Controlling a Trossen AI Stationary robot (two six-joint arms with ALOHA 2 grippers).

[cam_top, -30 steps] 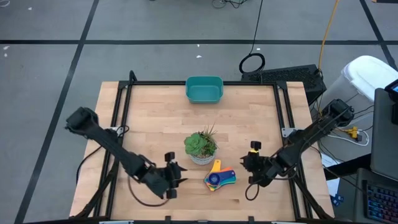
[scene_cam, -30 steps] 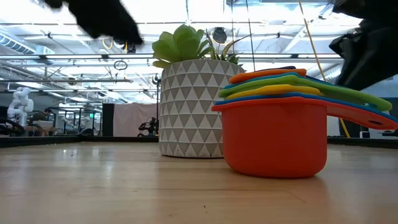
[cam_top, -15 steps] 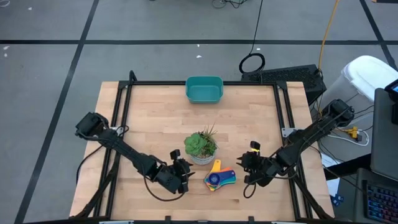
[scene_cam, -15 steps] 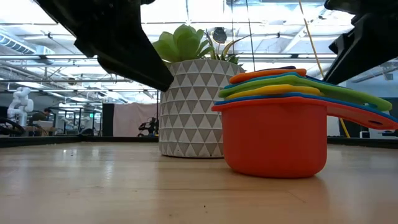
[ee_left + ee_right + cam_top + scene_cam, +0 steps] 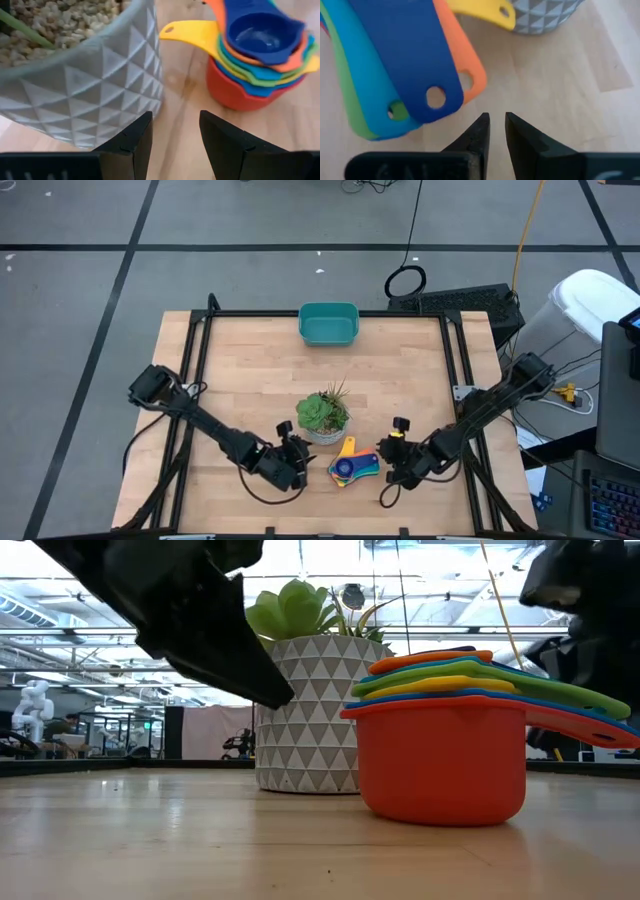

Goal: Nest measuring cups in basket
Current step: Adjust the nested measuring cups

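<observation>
The measuring cups (image 5: 354, 467) are found nested in one stack on the tabletop (image 5: 240, 370), just beside the potted succulent (image 5: 322, 416) and well apart from the teal basket (image 5: 328, 323) at the far edge. Since a second ago the left gripper (image 5: 297, 463) has been brought in close to the pot, its fingers (image 5: 134, 140) held apart on nothing. The right gripper (image 5: 392, 461) has been advanced toward the fanned handles, its fingers (image 5: 479, 134) narrowed to a slit, empty. A grasp of the stack is judged imminent; no cup is lifted yet. The tabletop is pale wood; a grey floor with dark lines and cables is noted around it.
</observation>
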